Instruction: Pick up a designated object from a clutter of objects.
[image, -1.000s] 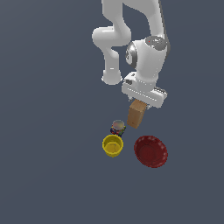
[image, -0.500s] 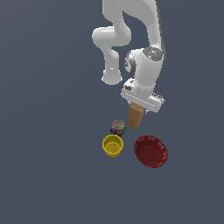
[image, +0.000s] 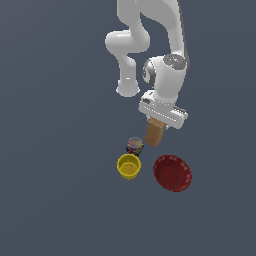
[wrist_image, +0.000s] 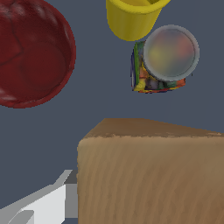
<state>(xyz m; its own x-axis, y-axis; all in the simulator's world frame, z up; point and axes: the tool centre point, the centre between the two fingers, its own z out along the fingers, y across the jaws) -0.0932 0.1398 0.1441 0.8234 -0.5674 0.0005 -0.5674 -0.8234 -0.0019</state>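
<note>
The designated object, a plain tan-brown box (image: 154, 133), stands on the floor under my white gripper (image: 159, 121) in the exterior view, just above and to the right of the clutter. In the wrist view the box (wrist_image: 151, 175) fills the near field, and one pale finger (wrist_image: 52, 199) lies against its side. The gripper is shut on the box, and the other finger is hidden behind it. The clutter of objects holds a small multicoloured can (image: 134, 145), a yellow cup (image: 129, 166) and a dark red ridged bowl (image: 172, 173).
The can (wrist_image: 164, 61), the cup (wrist_image: 131, 17) and the bowl (wrist_image: 33, 52) lie close together beyond the box in the wrist view. They rest on a plain dark grey floor (image: 60, 190). The arm's white base (image: 127, 87) stands behind the group.
The wrist has come down a little and the hand has sunk slightly over the box. The can, cup and bowl have not moved.
</note>
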